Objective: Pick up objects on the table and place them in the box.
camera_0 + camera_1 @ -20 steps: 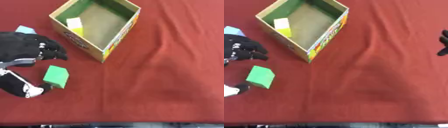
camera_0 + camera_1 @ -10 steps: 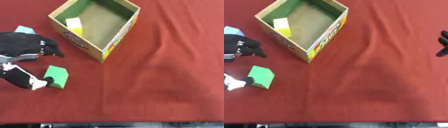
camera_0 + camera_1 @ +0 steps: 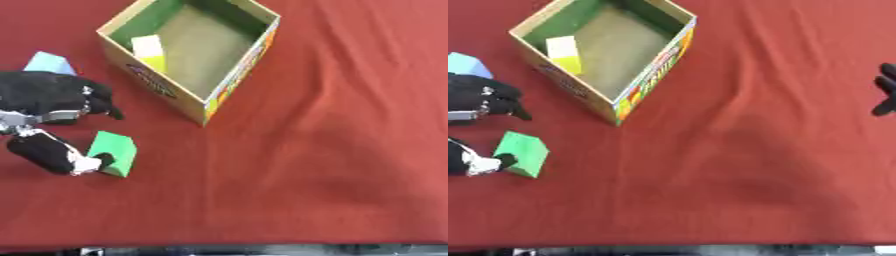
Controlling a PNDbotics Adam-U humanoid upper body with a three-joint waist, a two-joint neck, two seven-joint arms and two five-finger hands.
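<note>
Left eye view: the left hand (image 3: 52,107) sits at the left edge of the red tabletop (image 3: 332,150), fingers curled above the green block (image 3: 114,152), thumb tip touching the block's left side; the fingers do not close on it. A light blue block (image 3: 48,63) lies just behind the hand. The open box (image 3: 227,82) holds a yellow block (image 3: 150,51).

Right eye view: the right hand (image 3: 885,90) shows only as dark fingers at the right edge; I cannot tell how open it is.
</note>
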